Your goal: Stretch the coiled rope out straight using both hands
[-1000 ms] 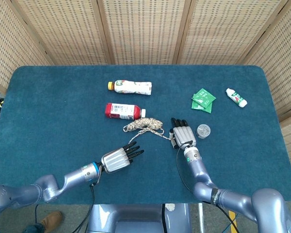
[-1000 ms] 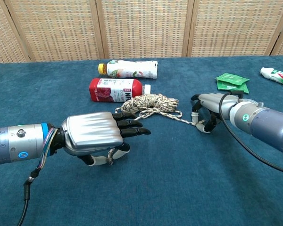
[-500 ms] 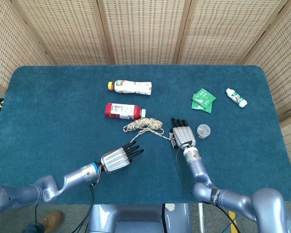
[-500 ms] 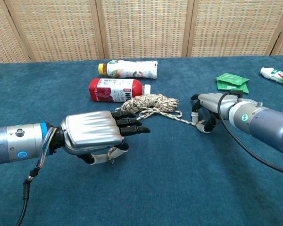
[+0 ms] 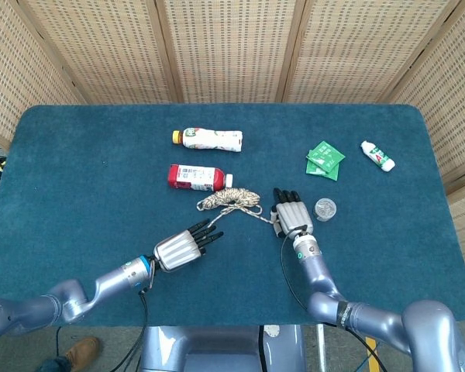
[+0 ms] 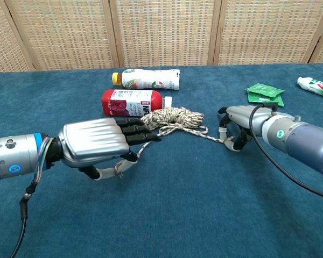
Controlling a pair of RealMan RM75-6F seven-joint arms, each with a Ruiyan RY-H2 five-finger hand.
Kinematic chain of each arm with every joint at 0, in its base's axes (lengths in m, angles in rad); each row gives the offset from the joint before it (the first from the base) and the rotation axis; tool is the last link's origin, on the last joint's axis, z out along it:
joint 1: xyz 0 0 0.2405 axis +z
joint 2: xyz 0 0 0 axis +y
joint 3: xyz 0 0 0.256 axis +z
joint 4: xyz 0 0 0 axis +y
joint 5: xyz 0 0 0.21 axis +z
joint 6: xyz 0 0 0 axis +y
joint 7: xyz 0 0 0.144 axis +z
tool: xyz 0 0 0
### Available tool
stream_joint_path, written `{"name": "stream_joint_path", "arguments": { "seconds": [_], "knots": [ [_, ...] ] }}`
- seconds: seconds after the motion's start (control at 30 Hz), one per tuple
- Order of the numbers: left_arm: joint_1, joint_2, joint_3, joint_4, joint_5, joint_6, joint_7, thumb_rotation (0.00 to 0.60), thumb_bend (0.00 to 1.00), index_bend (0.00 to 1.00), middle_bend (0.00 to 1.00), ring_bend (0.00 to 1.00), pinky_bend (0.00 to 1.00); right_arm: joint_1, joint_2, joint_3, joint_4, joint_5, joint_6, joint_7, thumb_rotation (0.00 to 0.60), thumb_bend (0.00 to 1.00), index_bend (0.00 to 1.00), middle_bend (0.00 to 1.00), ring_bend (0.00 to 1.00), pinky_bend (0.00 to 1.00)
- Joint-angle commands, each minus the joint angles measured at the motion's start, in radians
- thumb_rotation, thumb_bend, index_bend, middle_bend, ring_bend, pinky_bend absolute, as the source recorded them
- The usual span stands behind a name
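The rope (image 5: 231, 198) (image 6: 172, 118) lies as a pale braided coil in the middle of the blue table. One strand runs right from the coil to my right hand (image 5: 291, 215) (image 6: 242, 121), whose curled fingers grip that end just above the cloth. A second strand runs down-left to my left hand (image 5: 180, 247) (image 6: 97, 142). That hand is palm down, with the strand pinched between its thumb and forefinger. The coil sits between the two hands, still bunched.
A red bottle (image 5: 198, 177) (image 6: 132, 102) lies right behind the coil, and a white bottle (image 5: 209, 139) lies further back. Green packets (image 5: 325, 160), a small white bottle (image 5: 378, 155) and a clear lid (image 5: 325, 208) are on the right. Wicker screens close the back.
My left hand has drawn left and slightly away from the near edge, taking its strand along and pulling it out of the coil. The right hand has stayed put.
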Motion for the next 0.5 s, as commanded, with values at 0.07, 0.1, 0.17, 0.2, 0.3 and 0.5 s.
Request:
{"name": "stream_joint_path", "arguments": {
  "seconds": [0.07,0.1,0.17,0.2,0.3,0.5],
  "knots": [
    [0.027,0.041,-0.006,0.002,-0.023,0.037,-0.039,0.6,0.51,0.72,0.0,0.0,0.0,-0.007,0.013,0.0,-0.011,-0.015,0.015,0.006,0.6,0.5,0.67,0.0,0.0,0.0],
    [0.034,0.05,-0.006,0.002,-0.026,0.045,-0.048,0.6,0.51,0.72,0.0,0.0,0.0,-0.009,0.016,-0.002,-0.013,-0.02,0.019,0.007,0.6,0.5,0.68,0.0,0.0,0.0],
    [0.048,0.068,-0.01,0.005,-0.038,0.062,-0.067,0.6,0.51,0.72,0.0,0.0,0.0,-0.012,0.022,-0.008,-0.014,-0.035,0.03,0.005,0.6,0.5,0.68,0.01,0.0,0.0],
    [0.056,0.078,-0.012,0.007,-0.045,0.072,-0.077,0.6,0.51,0.72,0.0,0.0,0.0,-0.015,0.025,-0.012,-0.012,-0.045,0.037,0.003,0.6,0.49,0.68,0.01,0.0,0.0],
    [0.074,0.099,-0.017,0.015,-0.06,0.093,-0.103,0.6,0.51,0.72,0.0,0.0,0.0,-0.022,0.031,-0.021,-0.007,-0.07,0.054,0.005,0.6,0.49,0.68,0.01,0.0,0.0],
    [0.136,0.158,-0.04,0.079,-0.119,0.152,-0.212,0.6,0.52,0.73,0.0,0.0,0.0,-0.052,0.058,-0.028,0.016,-0.122,0.097,0.032,0.6,0.49,0.68,0.02,0.0,0.0]
  ]
}}
